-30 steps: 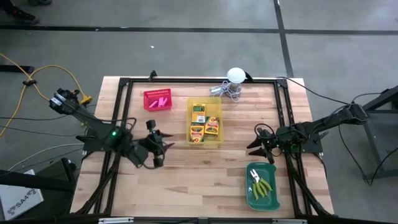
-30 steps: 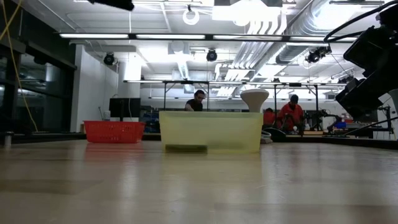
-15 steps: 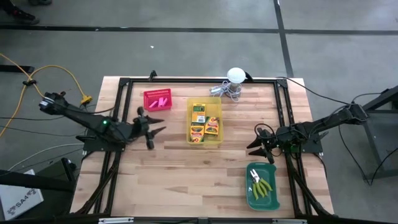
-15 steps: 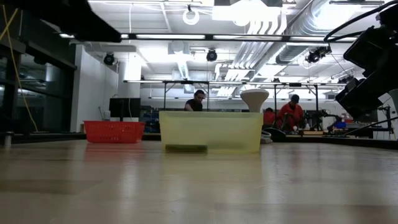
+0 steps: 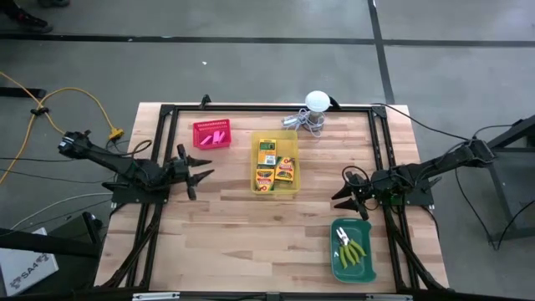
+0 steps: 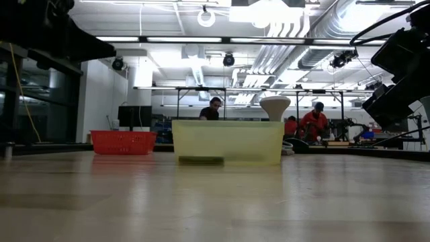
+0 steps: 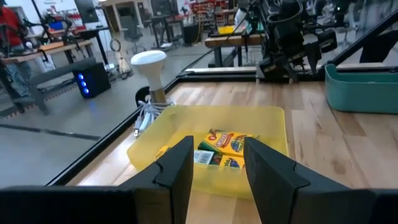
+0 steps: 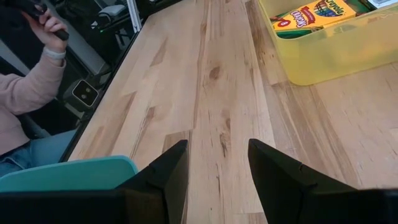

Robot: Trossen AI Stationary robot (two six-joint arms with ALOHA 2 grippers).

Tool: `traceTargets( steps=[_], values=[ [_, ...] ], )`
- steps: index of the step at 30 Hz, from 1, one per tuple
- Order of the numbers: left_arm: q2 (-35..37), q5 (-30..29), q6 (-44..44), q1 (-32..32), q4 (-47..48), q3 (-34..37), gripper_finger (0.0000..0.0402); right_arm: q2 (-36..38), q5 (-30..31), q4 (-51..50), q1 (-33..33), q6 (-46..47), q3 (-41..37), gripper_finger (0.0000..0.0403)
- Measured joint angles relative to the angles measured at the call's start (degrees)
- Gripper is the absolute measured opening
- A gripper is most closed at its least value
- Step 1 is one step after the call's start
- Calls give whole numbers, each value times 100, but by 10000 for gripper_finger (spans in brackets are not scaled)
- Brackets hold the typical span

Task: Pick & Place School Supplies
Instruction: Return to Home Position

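Note:
Several yellow-and-green crayon boxes [image 5: 275,164] lie in the yellow bin [image 5: 292,189] at mid-table. Pink erasers [image 5: 215,136] rest in the red bin [image 5: 201,127] at the far left. Two tools with yellow-green handles [image 5: 352,248] lie in the green bin [image 5: 338,266] at the near right. My left gripper [image 5: 194,171] stands open left of the yellow bin, pointing level at it; the left wrist view shows the crayon boxes [image 7: 229,144] beyond my left gripper [image 7: 217,171]. My right gripper [image 5: 344,191] stands open right of the yellow bin, above the bare wood seen past my right gripper [image 8: 217,171].
A white lamp-like object with a coiled cord sits at the far edge. A black frame [image 5: 251,109] runs round the tabletop. Bare wood lies between the bins and along the near edge. A person's sleeve [image 8: 28,93] shows beyond the table's near edge.
My left gripper has drawn back toward the table's left edge and a little toward the far edge, sinking and levelling out as it went. It has stayed open with nothing in it. The bins and their contents have not moved.

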State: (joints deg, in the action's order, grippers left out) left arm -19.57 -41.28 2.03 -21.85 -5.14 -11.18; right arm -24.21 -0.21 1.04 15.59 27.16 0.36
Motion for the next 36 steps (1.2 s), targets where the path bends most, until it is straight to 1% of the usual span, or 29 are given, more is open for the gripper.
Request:
traceTargets(
  steps=[11, 17, 27, 31, 34, 36],
  values=[
    [1069, -103, 200, 0, -14, 678, 136, -2, 0, 0, 0, 0, 2, 156],
    [1474, -83, 162, 0, -37, 930, 136, -2, 0, 0, 2, 0, 0, 156],
    [1650, -81, 248, 0, 43, 1047, 136, 0, 0, 0, 0, 0, 0, 156],
    [1651, -76, 103, -4, 168, 1055, 136, -1, 0, 0, 0, 0, 0, 156],
    [1648, 128, 107, -16, 167, 1060, 136, -2, 2, 1, 0, -1, 0, 156],
    [1648, 436, 207, -32, 163, 1062, 136, -2, 2, 0, 0, 0, 0, 156]
  ],
)
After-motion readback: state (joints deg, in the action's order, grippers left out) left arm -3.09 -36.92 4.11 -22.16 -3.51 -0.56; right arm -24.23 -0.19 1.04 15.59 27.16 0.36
